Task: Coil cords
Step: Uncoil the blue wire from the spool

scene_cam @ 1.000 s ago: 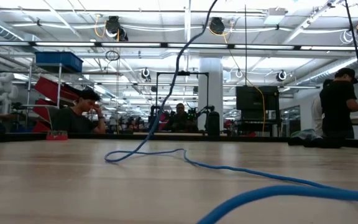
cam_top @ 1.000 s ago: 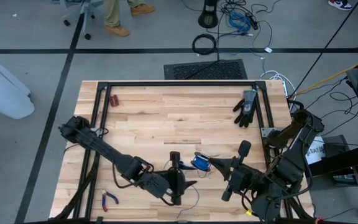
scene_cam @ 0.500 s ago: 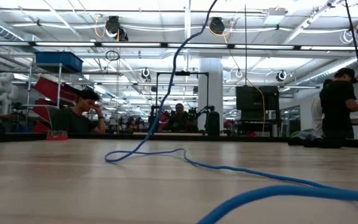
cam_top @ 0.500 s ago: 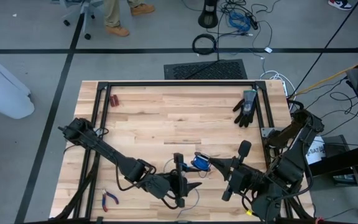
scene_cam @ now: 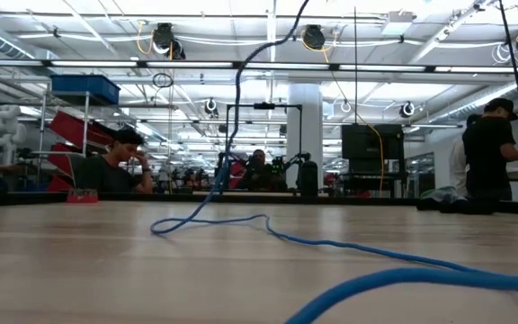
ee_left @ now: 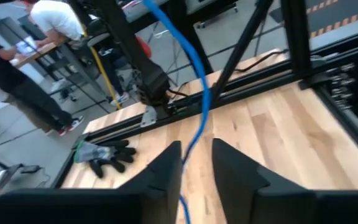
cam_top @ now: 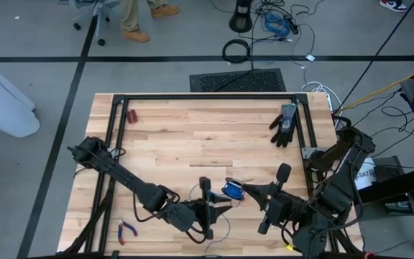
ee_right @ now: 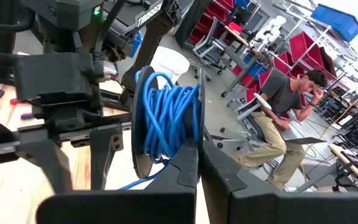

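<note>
The cord is thin and blue. Most of it is wound into a small coil (ee_right: 166,118), (cam_top: 231,188), held clear of the table at the near middle by my shut right gripper (ee_right: 197,163). A loose strand (ee_left: 197,106) runs from the coil between the fingers of my left gripper (ee_left: 196,163), (cam_top: 213,207), which stand narrowly apart on either side of it. In the low view the strand (scene_cam: 232,135) hangs down to the table. Its tail (scene_cam: 376,252) lies along the wood. My right gripper pinches the coil's lower edge (ee_right: 180,149) between its two shut fingers, which point about level toward the table's left. The coil stands upright above the fingertips, clear of the table. Whether my left gripper's fingers touch the strand between them, I cannot tell.
A black glove (cam_top: 284,124) lies at the far right of the table. Red-handled pliers (cam_top: 126,230) lie at the near left, and a small red thing (cam_top: 131,115) at the far left. A black frame rail (cam_top: 207,97) runs along the far edge. People sit beyond the table.
My left gripper has rolled a little in place around the strand. The upper part of the hanging strand has shifted sideways and kinked. Its lower end and the tail on the table have stayed put.
</note>
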You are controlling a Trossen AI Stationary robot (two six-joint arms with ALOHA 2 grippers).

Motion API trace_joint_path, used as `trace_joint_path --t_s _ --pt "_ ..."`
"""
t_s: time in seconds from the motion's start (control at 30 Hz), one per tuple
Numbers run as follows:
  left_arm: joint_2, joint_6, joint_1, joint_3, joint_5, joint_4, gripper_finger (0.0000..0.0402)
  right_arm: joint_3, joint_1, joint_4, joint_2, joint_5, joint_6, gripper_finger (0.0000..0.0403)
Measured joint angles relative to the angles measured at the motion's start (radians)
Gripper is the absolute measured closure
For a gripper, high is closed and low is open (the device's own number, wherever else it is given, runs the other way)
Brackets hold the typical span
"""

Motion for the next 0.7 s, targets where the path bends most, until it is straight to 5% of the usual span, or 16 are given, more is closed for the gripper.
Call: trace_joint_path --t_s 0.2,0.7 --pt "0.0 0.008 -0.003 0.0 -0.109 -0.018 0.0391 0.0 0.0 0.0 0.0 0.0 0.0 0.0403" --pt "-0.069 -0.135 -0.004 0.0 -0.343 -0.363 0.0398 0.0 -0.001 -0.085 0.0 -0.07 0.088 0.0403"
